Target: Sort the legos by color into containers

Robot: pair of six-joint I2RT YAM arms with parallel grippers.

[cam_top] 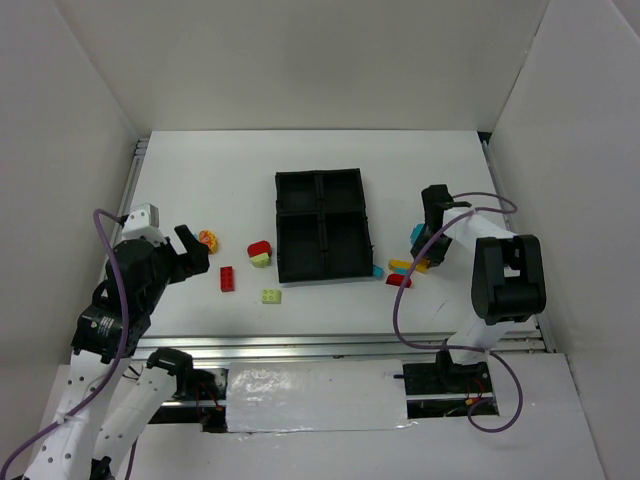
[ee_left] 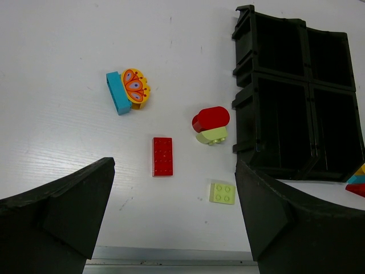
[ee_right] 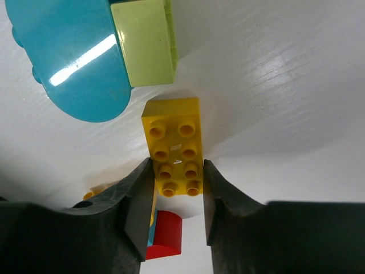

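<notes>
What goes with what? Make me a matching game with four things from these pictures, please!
Things:
1. flat red brick
2. yellow brick
3. rounded red brick
4. left gripper

Matches:
A. touching a lime green brick
B. gripped by the right gripper
C. open, holding nothing
D. lying alone on the white table

Pairs: 1-D, 2-B, 3-A, 4-C

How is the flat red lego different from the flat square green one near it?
The red lego is long, with eight studs; the green lego is square, with four. Red lies farther from the tray than green. Both lie flat, studs up, on the table, outside the tray.
</notes>
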